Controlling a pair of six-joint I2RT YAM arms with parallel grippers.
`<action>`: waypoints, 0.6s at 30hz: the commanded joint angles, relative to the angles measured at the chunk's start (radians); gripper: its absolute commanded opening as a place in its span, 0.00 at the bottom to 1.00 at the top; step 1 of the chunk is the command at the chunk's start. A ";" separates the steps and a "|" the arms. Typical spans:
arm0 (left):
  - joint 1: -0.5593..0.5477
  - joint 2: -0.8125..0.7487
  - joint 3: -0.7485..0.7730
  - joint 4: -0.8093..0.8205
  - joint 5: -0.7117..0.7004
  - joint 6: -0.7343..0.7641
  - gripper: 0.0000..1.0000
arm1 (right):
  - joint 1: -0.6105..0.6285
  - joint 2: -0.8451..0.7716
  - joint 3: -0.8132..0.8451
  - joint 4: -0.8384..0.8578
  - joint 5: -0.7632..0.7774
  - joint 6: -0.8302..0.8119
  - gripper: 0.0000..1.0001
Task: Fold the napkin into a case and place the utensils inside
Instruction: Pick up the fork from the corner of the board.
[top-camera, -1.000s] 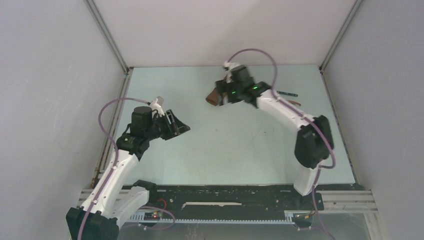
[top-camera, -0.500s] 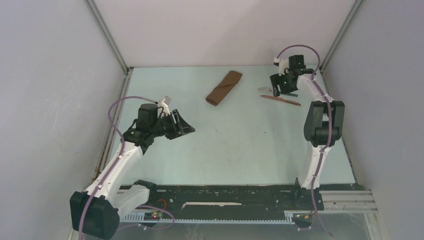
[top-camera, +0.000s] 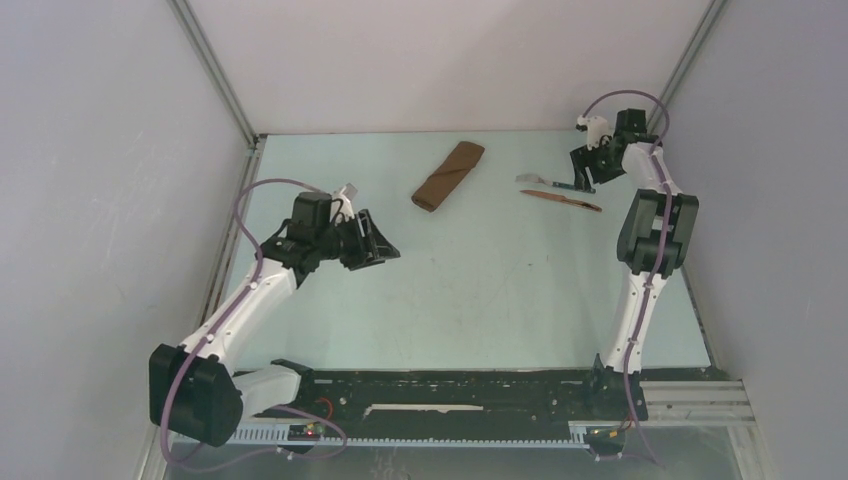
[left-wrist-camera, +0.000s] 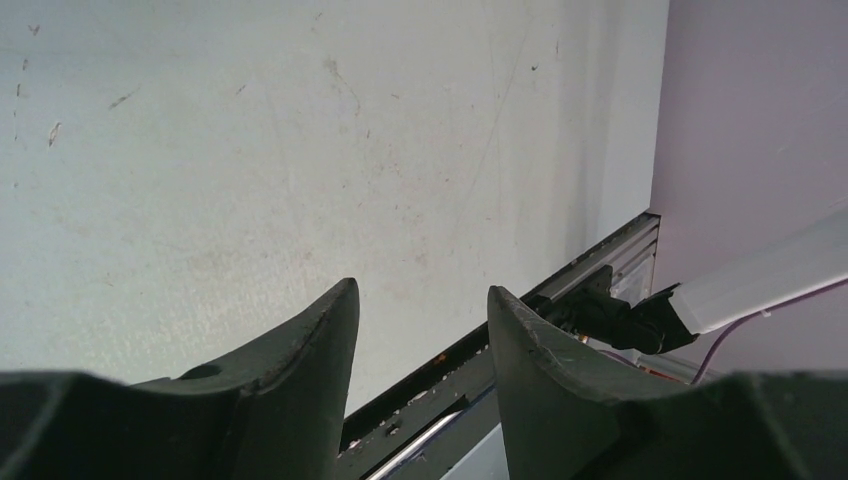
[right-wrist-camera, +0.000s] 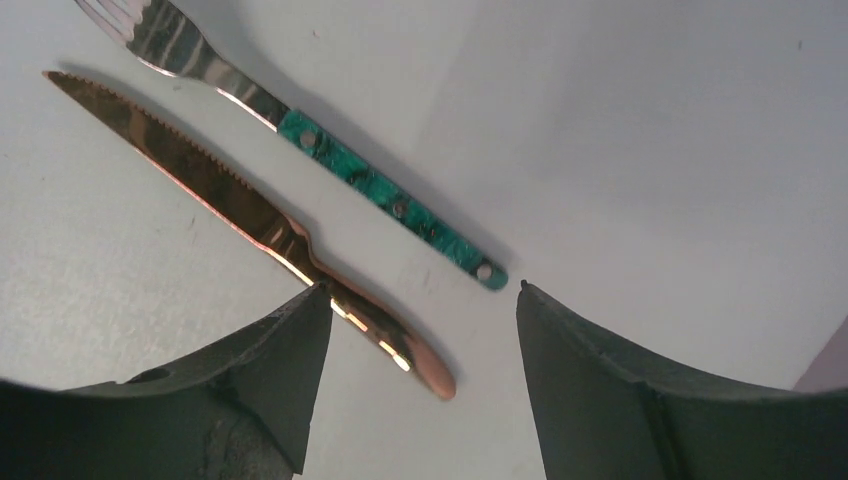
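The dark-brown napkin lies folded into a narrow case (top-camera: 448, 175) at the back middle of the table. To its right lie the utensils: a fork with silver head and teal handle (top-camera: 547, 182) (right-wrist-camera: 385, 197) and a copper-coloured knife (top-camera: 562, 199) (right-wrist-camera: 240, 211), side by side. My right gripper (top-camera: 583, 178) (right-wrist-camera: 420, 292) is open and empty, hovering above the handle ends of both utensils. My left gripper (top-camera: 383, 248) (left-wrist-camera: 422, 295) is open and empty over bare table at the left, a short way front-left of the case.
White walls and metal posts close the table at the back, left and right. The right arm stands folded close to the right wall (top-camera: 700, 150). A black rail (top-camera: 450, 385) runs along the near edge; it also shows in the left wrist view (left-wrist-camera: 560, 300).
My right gripper let go of the case and swung from the back middle to the right, above the fork and knife. My left gripper shifted slightly right.
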 joint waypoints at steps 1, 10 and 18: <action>-0.014 0.020 0.051 -0.011 -0.011 0.011 0.56 | 0.004 0.061 0.116 -0.058 -0.058 -0.123 0.76; -0.018 0.058 0.075 -0.023 -0.026 0.014 0.56 | 0.017 0.138 0.191 -0.035 -0.075 -0.248 0.71; -0.018 0.072 0.093 -0.029 -0.025 0.021 0.55 | 0.048 0.183 0.217 -0.066 -0.098 -0.361 0.69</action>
